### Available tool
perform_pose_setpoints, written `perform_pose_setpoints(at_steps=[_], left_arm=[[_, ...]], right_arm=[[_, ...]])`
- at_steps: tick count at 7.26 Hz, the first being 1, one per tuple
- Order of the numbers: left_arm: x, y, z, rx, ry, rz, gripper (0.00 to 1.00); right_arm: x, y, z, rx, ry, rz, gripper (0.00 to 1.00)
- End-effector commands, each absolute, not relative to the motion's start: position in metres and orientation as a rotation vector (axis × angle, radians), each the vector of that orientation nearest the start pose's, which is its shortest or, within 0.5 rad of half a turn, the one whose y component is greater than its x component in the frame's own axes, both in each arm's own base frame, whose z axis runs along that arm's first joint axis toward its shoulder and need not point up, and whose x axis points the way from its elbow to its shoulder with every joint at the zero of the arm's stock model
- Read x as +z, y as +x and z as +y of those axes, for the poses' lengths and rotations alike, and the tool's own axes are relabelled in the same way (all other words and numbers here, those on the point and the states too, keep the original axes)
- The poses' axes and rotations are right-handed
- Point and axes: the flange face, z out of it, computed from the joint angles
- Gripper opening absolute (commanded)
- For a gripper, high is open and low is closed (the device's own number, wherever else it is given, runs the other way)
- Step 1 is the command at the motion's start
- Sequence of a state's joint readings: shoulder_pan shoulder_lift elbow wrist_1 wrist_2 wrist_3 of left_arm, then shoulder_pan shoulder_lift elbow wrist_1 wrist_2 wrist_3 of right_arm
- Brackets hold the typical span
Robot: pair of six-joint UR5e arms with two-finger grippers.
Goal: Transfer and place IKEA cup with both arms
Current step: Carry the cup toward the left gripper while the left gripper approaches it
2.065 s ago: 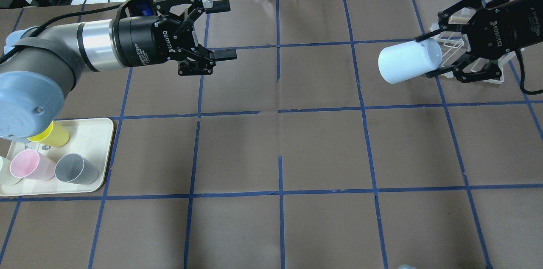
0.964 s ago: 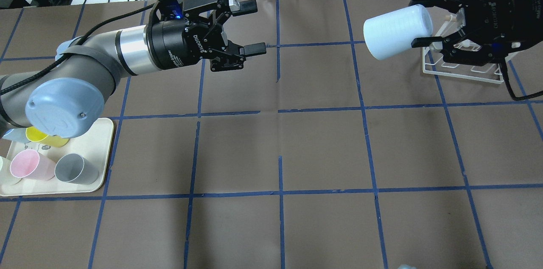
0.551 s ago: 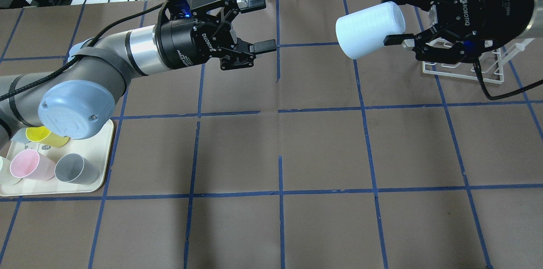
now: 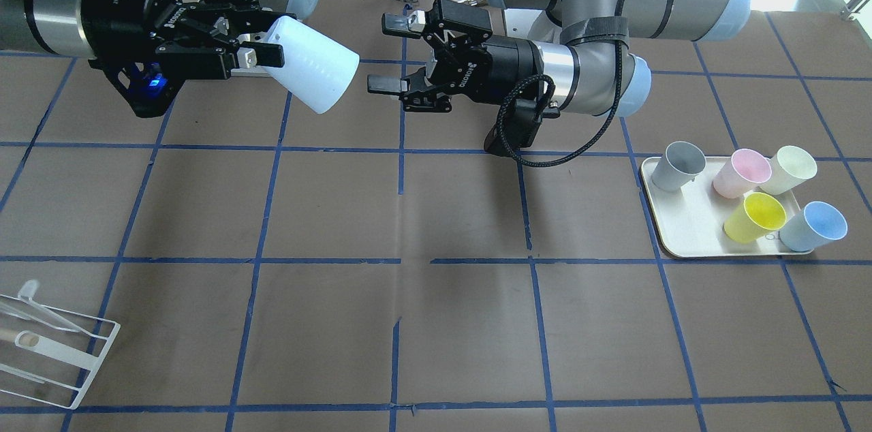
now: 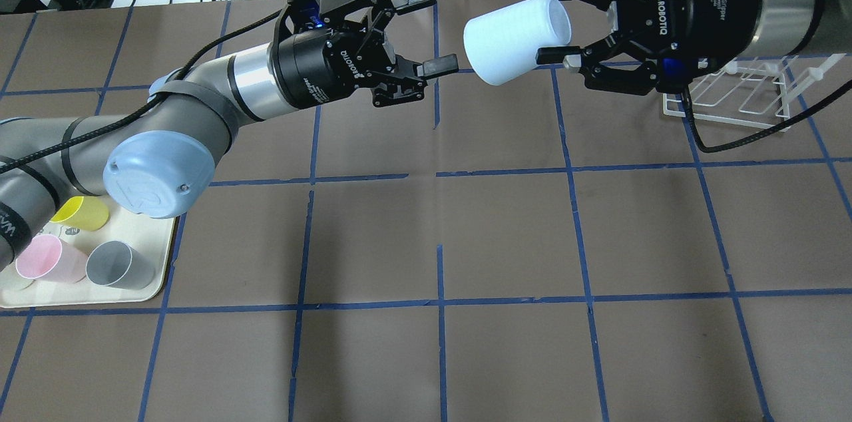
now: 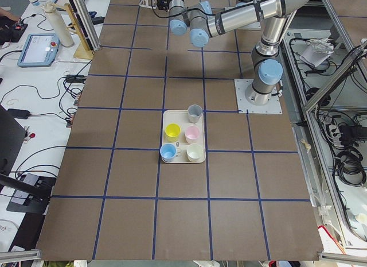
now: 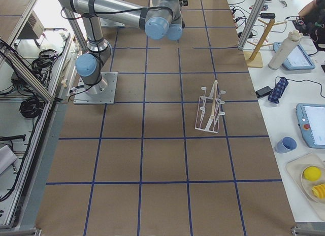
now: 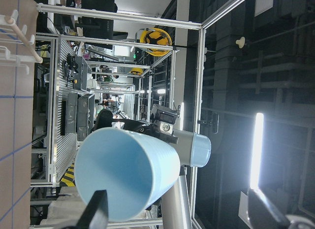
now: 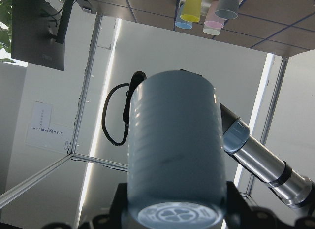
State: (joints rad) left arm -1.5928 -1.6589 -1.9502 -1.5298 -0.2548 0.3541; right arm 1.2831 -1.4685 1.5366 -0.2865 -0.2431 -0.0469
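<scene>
The light-blue IKEA cup hangs sideways in the air over the far middle of the table. My right gripper is shut on its narrow end. The cup's wide end points at my left gripper, which is open, empty and a short gap from it. In the front-facing view the cup is held by the right gripper, with the left gripper facing it. The left wrist view shows the cup just ahead of its open fingers. The right wrist view shows the cup filling the middle.
A cream tray at my left front holds a grey cup, a pink cup, a cream cup, a yellow cup and a near-twin blue cup. A white wire rack stands at the far right.
Both grippers have moved toward the table's middle. The right one carried the cup leftward, the left one reached rightward, and the gap between them has shrunk to little.
</scene>
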Motion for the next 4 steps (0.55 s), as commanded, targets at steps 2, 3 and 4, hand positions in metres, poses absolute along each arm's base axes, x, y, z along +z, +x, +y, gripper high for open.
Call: perform_pose_setpoints(at_steps=[2,3,4], left_arm=[[0.387,-0.248,-0.489,0.005,0.129,-1.254,1.0],[0.387,-0.255,-0.486,-0.006,0.122,-1.251,1.0],[0.388,-0.261,-0.483,-0.007,0.104,-1.25,0.77]], right_arm=[[0.454,0.113,-0.485,0.943,1.059,1.337,0.68],[0.451,0.112,-0.488,0.932,1.054,1.341,0.68],[0.451,0.119,-0.487,0.94,1.045,1.349,0.68]])
